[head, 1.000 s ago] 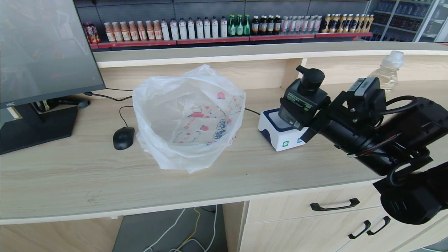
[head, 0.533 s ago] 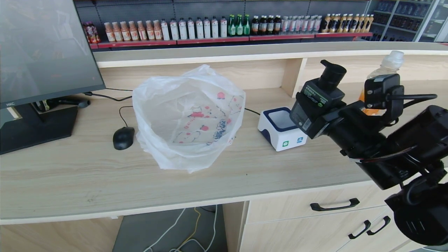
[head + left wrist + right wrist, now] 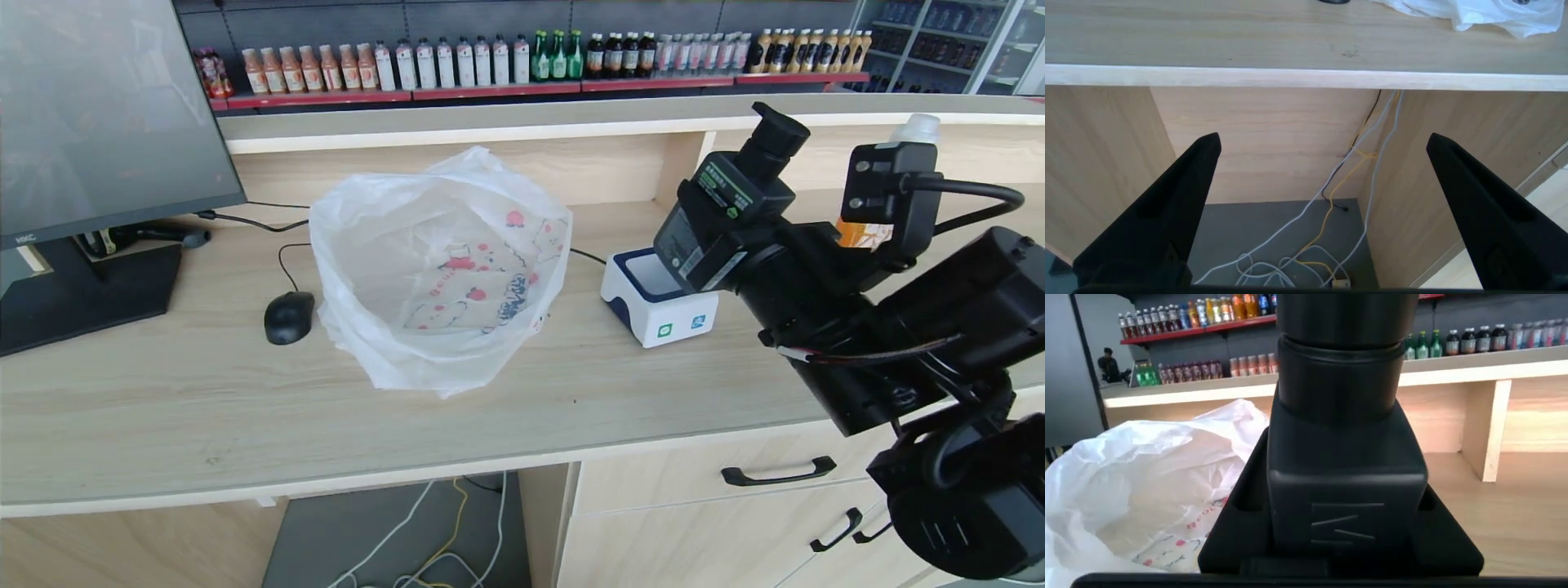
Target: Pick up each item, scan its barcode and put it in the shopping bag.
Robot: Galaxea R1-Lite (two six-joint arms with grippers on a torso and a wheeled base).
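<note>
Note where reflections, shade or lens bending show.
Head view: the monitor carries faint reflections; the counter edge bows slightly. Left wrist view: the recess under it lies in shade. Right wrist view: the black pump bottle looks backlit.

counter (image 3: pixel 163 408): light wood, centre
shelves (image 3: pixel 490 95): 12 o'clock, rows of bottles (image 3: pixel 457 65)
drawers (image 3: pixel 653 490): 5 o'clock, black handles (image 3: pixel 778 476)
floor (image 3: pixel 343 523): 6 o'clock, grey, cables (image 3: pixel 424 555)

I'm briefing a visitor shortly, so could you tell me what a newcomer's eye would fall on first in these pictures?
The black bottle, tilted in the right gripper's jaws, looms at the counter's right, close to the white-and-blue scanner. Mid-counter stands the white shopping bag, its mouth wide open.
</note>
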